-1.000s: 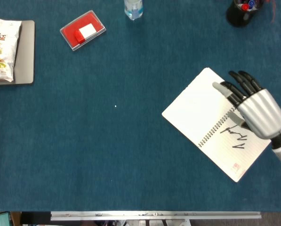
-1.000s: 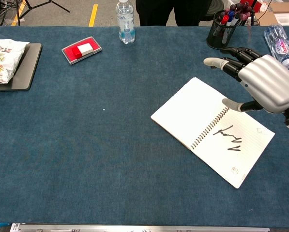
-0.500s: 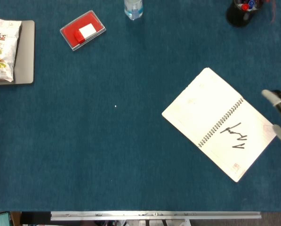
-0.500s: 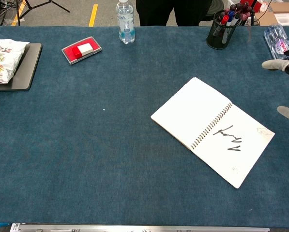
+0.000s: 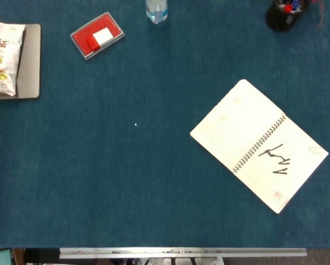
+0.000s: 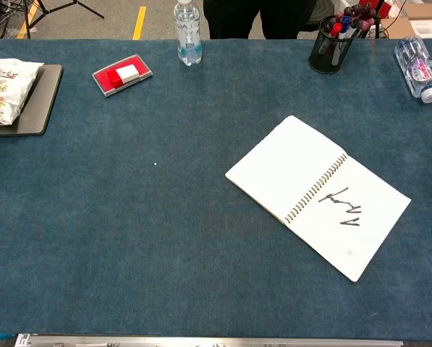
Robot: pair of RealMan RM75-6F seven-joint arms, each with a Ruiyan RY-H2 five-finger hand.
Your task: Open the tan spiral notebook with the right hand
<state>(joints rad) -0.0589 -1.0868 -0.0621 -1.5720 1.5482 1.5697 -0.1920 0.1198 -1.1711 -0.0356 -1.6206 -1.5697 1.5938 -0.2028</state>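
Note:
The spiral notebook (image 5: pixel 258 145) lies open and flat on the blue table, turned diagonally at the right side. Its white pages face up, with the spiral binding running down the middle and a black scribble on the right-hand page. The chest view shows the same notebook (image 6: pixel 318 194) right of centre. Neither hand appears in the head view or the chest view.
A red box (image 5: pixel 97 35) with a white block sits at the back left. A snack bag (image 5: pixel 0 58) lies on a grey tray (image 5: pixel 30 61) at the far left. A water bottle (image 6: pixel 187 32) and a black pen holder (image 6: pixel 328 48) stand at the back. Another bottle (image 6: pixel 416 66) lies at the back right.
The right hand, over the notebook's right page a second ago, drew away to the right and has left both views. The notebook stays open and has not shifted.

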